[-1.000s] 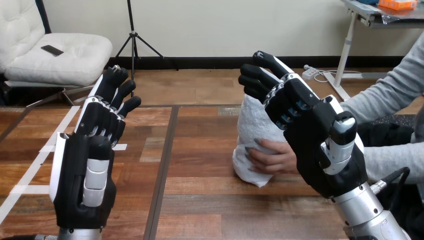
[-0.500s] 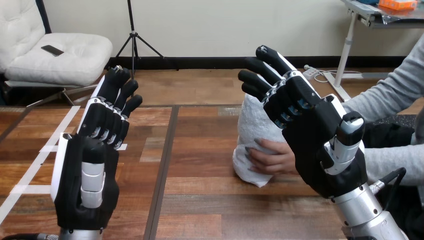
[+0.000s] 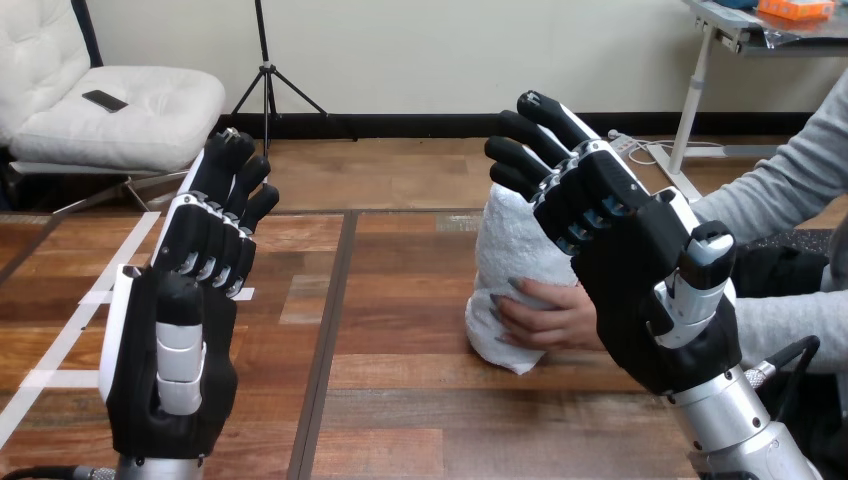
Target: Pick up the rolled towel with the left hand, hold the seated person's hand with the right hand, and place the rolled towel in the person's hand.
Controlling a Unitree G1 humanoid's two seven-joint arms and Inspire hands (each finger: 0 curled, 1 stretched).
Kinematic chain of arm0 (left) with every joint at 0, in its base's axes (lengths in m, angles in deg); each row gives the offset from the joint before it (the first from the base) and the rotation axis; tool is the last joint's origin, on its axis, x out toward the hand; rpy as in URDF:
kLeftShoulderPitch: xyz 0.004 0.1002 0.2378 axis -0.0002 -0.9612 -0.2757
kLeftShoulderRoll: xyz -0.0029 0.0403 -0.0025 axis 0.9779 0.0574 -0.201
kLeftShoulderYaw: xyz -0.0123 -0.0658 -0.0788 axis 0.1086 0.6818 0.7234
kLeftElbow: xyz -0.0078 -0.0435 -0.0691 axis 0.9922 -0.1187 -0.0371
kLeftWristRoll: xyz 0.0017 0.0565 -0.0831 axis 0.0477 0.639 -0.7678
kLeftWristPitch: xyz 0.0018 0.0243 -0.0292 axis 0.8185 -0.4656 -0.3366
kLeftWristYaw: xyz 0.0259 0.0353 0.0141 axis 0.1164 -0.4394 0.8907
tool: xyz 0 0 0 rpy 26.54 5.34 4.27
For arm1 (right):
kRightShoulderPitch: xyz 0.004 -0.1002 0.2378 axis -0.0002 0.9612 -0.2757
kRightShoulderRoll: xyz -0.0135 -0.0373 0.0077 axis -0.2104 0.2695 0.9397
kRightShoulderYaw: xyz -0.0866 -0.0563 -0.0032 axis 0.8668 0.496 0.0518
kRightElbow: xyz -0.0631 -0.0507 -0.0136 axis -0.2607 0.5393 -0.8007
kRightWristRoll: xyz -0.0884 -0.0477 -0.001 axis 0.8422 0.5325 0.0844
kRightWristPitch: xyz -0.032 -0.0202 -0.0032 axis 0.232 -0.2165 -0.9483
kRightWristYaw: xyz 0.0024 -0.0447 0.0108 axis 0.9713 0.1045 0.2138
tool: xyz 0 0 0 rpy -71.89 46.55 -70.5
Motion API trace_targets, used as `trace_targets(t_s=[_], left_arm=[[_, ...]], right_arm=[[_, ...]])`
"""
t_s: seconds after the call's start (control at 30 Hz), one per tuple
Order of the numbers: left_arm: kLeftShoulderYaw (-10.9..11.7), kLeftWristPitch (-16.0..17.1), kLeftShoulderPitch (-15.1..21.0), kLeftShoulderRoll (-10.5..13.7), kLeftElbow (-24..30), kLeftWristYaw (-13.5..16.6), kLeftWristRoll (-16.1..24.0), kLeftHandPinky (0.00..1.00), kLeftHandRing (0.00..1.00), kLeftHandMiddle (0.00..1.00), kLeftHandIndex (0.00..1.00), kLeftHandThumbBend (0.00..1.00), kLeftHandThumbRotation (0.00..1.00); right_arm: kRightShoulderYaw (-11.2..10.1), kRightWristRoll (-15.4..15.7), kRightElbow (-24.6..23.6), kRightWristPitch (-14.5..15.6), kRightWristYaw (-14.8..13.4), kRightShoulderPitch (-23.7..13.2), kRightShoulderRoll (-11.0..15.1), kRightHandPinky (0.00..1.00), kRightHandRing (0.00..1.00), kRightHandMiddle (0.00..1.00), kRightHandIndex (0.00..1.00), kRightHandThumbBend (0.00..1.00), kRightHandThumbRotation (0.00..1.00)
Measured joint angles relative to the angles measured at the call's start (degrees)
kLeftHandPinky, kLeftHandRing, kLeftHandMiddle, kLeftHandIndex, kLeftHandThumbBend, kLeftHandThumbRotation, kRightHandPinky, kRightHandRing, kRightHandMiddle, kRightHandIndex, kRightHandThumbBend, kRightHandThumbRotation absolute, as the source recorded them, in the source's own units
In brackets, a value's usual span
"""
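Standing upright on the counter [image 3: 400, 400], the towel [image 3: 510, 250] is seen right of the counter's middle, with its base rested on the wood. Its lower part is gripped by the person's hand [image 3: 545, 315], which is reached in from the view's right side and whose fingers are laid across the towel's front. The right robot hand [image 3: 640, 270] is raised in front of the towel and the person's hand, nearer the camera than both. Its fingers are held nearly straight and a little spread, pointed up and to the left, and nothing is grasped by it. Its fingertips are seen above the towel's top, but whether the cloth is touched cannot be told. The person's wrist is hidden behind this robot hand's palm, so contact between the two cannot be judged either. The left robot hand [image 3: 175, 340] is held up over the counter's left part, well apart from the towel. Its fingers are kept straight and close together, pointed up and away, with the thumb upright on the near side, and it is left empty.
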Motion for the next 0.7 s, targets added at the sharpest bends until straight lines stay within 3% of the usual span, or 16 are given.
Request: trace_targets(t_s=[0.7], left_arm=[[0.0, -0.4, 0.0, -0.1, 0.2, -0.5, 0.0, 0.91, 0.94, 0.95, 0.91, 0.85, 0.94]], right_arm=[[-1.3, 0.1, 0.1, -0.7, 0.0, 0.0, -0.1, 0.90, 0.89, 0.89, 0.89, 1.00, 1.00]])
